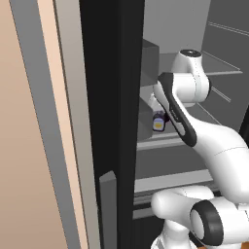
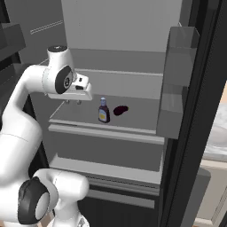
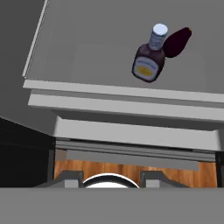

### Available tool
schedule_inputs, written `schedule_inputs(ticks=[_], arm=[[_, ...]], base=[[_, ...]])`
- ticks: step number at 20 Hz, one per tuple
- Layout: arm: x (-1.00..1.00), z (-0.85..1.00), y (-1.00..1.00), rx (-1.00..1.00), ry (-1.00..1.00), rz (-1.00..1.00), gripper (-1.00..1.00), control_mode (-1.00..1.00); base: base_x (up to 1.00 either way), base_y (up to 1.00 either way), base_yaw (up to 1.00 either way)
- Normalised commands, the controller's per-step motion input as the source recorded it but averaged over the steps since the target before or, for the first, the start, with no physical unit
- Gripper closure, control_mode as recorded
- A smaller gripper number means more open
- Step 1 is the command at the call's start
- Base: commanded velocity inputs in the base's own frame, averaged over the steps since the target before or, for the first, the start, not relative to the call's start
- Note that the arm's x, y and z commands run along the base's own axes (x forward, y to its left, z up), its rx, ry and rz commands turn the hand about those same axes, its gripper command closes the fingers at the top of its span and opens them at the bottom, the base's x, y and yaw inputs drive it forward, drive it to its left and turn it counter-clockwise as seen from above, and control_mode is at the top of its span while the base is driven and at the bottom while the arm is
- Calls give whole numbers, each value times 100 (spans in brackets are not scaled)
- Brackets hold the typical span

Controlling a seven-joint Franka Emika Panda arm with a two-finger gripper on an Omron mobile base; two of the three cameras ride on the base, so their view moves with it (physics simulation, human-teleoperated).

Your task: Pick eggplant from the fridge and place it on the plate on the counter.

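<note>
The eggplant (image 2: 120,110) lies dark and glossy on a grey shelf inside the open fridge (image 2: 119,26), just right of a small dark bottle (image 2: 103,111) with a yellow label. In the hand view the eggplant (image 3: 177,41) sits at the upper right, partly behind the bottle (image 3: 148,61). My gripper (image 2: 72,102) hangs over the left end of that shelf, left of the bottle and apart from it. Its fingers (image 3: 68,178) stand wide, open, with nothing between them. A strip of the marble counter (image 2: 218,133) shows at the far right. The plate is only partly in view.
Grey door bins (image 2: 177,84) jut out on the fridge's right side, close to the eggplant's shelf. More grey shelves and a drawer front (image 2: 106,170) lie below. The black fridge door edge (image 1: 112,97) and a beige cabinet panel (image 1: 29,146) close off the left.
</note>
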Motion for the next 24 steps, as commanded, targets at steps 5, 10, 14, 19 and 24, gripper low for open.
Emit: schedule_inputs(ticks=[5, 10, 14, 19, 24], arm=[[0, -10, -7, 0, 0, 0, -100, -100], [0, -11, -30, 0, 0, 0, -100, -100], [0, -15, -41, 0, 0, 0, -100, -100], [0, -21, -37, 0, 0, 0, -100, -100], [0, -19, -37, 0, -8, 0, -100, -100]], base=[[0, 0, 0], [0, 0, 0], [0, 0, 0], [0, 0, 0], [0, 0, 0]])
